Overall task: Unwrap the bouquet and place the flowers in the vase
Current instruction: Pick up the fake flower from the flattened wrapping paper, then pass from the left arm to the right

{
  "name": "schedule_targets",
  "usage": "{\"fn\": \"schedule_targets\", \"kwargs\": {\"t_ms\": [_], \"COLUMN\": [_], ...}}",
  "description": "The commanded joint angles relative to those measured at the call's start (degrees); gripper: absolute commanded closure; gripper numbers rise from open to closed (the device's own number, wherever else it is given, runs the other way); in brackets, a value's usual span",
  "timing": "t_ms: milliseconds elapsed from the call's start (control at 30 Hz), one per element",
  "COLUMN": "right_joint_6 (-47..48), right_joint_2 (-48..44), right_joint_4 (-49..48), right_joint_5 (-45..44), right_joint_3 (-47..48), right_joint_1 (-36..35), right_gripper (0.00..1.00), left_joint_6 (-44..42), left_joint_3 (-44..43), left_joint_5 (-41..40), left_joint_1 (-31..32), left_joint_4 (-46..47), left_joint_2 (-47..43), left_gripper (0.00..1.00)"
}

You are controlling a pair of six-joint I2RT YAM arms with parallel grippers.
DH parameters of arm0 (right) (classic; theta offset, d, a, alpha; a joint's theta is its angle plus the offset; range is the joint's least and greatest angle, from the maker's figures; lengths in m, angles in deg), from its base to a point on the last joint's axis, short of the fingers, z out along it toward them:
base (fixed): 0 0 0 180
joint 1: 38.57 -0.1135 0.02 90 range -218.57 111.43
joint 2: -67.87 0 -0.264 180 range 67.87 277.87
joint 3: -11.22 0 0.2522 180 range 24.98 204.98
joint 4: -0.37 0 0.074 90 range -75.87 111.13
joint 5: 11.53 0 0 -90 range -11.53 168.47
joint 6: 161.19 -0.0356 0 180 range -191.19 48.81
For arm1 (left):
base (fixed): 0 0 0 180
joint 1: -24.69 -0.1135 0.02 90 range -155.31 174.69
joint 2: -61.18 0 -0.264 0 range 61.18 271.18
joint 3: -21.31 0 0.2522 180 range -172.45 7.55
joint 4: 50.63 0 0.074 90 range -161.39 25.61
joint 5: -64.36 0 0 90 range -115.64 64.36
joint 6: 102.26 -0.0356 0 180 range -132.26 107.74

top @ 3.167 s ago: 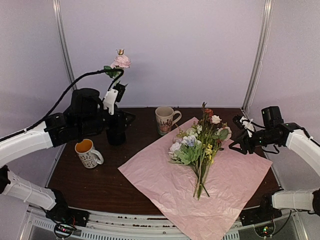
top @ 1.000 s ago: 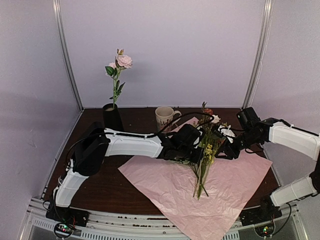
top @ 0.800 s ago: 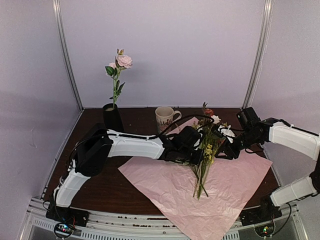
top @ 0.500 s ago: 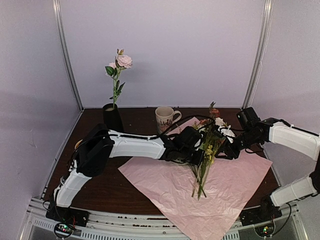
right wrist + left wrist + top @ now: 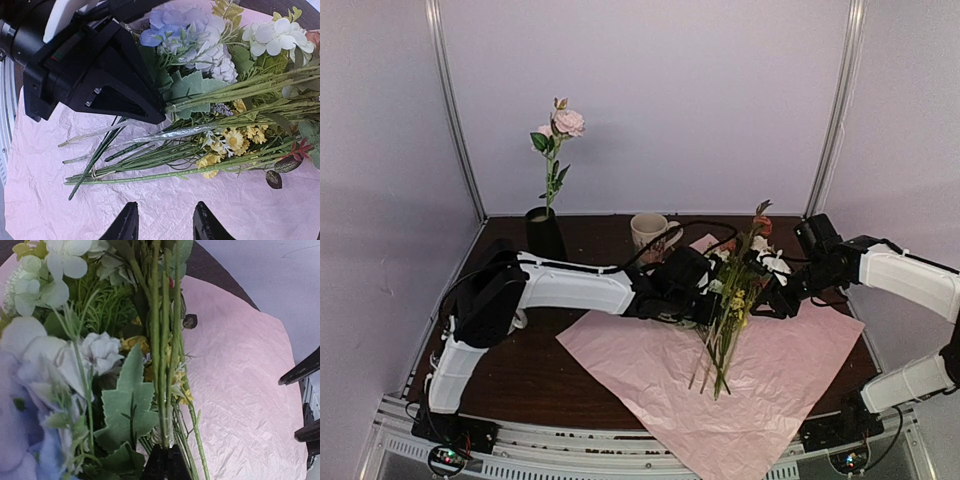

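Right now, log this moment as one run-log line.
left hand: shut on flower stems | right hand: open, over paper | paper: spread flat | vase: holds one pink rose

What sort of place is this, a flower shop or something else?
Probably a robot test booth, not a shop: plain pale walls and metal corner posts box in a dark table, and two robot arms bolted at its near edge work on flowers lying on pink paper.

Flowers (image 5: 738, 296): mixed white, lavender, yellow and red blooms on green stems, lying on unfolded crinkled pink paper (image 5: 780, 372), heads toward the far side. Vase (image 5: 546, 236): matte black cylinder, upright at far left, holding one pink rose (image 5: 567, 122).
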Motion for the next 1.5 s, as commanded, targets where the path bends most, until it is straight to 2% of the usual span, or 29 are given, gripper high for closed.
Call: {"fn": "schedule_targets", "kwargs": {"t_ms": [0,200,333,467,567,833,900,967,1133,1200,1233,1300,1367,1467], "right_joint_6": [0.52,0.65,0.22,0.15,-2.48,-0.58,-2.57,-5.87,-7.99,-8.24,-8.35,-8.06,-7.28,-5.2], "right_joint_2": [-1.47,-3.71,-8.49,-9.27,-7.18,-1.3,-0.11,1.04,3.9,3.68,3.35,2.74,2.26,1.99], "right_joint_4": [0.01,1.11,1.95,4.53,4.38,4.28,1.73,-1.33,-2.16,-2.58,-2.8,-2.73,-2.09,-0.05], "right_joint_5": [0.78,4.81,14.83,22.43,23.96,26.75,26.49,25.53,25.72,26.02,26.26,26.68,26.65,25.82], "right_joint_3": [-0.37,0.13,0.86,3.66,5.97,9.28,9.98,10.12,10.18,9.43,9.01,8.24,7.88,7.89], "right_joint_1": [0.22,0.84,0.85,-0.33,-2.22,-9.32,-10.69,-11.25,-11.4,-11.43,-11.46,-11.47,-11.47,-11.82], "right_gripper": [0.62,0.61,0.51,0.43,0.42,0.41,0.45,0.53,0.9,1.0,1.0,1.0,1.0,1.0], "left_joint_6": [1.05,1.12,2.94,4.38,6.06,11.38,12.41,12.96,13.12,12.94,12.79,12.43,12.59,13.03], "left_joint_3": [3.75,17.35,23.03,23.97,23.35,22.15,22.28,22.37,22.72,22.87,22.9,22.75,22.05,20.11], "left_joint_5": [3.13,7.43,10.3,12.79,13.91,15.24,15.32,15.69,15.73,15.67,15.77,15.88,15.93,16.69], "left_joint_1": [-1.16,-2.61,-3.69,-4.18,-4.5,-4.82,-4.82,-4.9,-4.99,-5.08,-5.08,-5.29,-5.63,-6.36], "left_joint_4": [9.43,30.27,41.69,48.34,52.78,58.88,59.36,59.56,59.6,59.64,59.63,59.24,58.65,57.16], "left_joint_2": [-5.42,-13.05,-16.22,-17.76,-18.25,-18.26,-18.26,-18.34,-18.93,-19.07,-18.98,-18.77,-18.13,-16.88], "left_gripper": [1.0,1.0,1.0,1.0,1.0,1.0,1.0,1.0,1.0,1.0,0.99,0.83,0.71,0.66]}}
